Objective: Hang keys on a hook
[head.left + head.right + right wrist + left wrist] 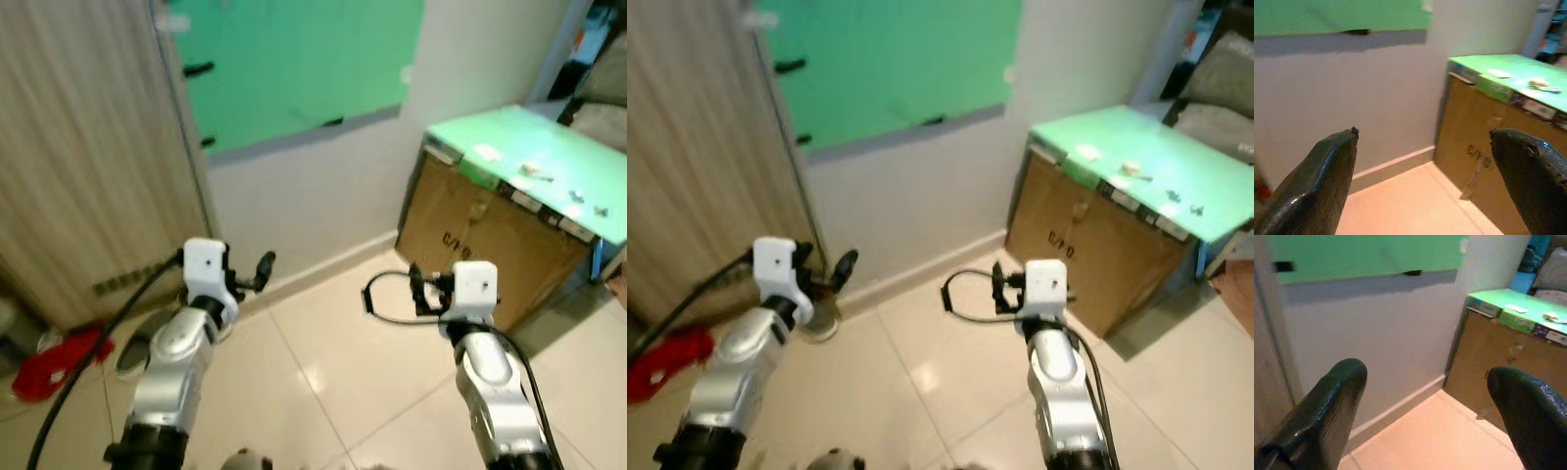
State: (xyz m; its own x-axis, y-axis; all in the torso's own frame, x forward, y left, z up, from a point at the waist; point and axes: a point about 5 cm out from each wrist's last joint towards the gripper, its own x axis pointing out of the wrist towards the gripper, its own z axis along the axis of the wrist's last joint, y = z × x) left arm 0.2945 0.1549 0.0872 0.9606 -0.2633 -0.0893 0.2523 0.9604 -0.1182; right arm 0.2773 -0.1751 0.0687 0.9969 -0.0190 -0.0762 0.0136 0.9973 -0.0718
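Green-topped box (470, 220) bears keys (1542, 85), beyond open right tool (1425, 196).

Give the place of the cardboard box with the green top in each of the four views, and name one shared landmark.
Left eye: cardboard box at right, against the wall.
Right eye: box right of centre.
Left wrist: box at right, beyond the open fingers.
Right wrist: box at right.
Shared landmark: green board on the wall.

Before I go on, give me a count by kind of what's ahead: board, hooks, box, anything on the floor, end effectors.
green board on the wall: 1
black hooks on it: 3
cardboard box with a green top: 1
red item on the floor: 1
end effectors, both open: 2 (left end effector, right end effector)
Total: 8
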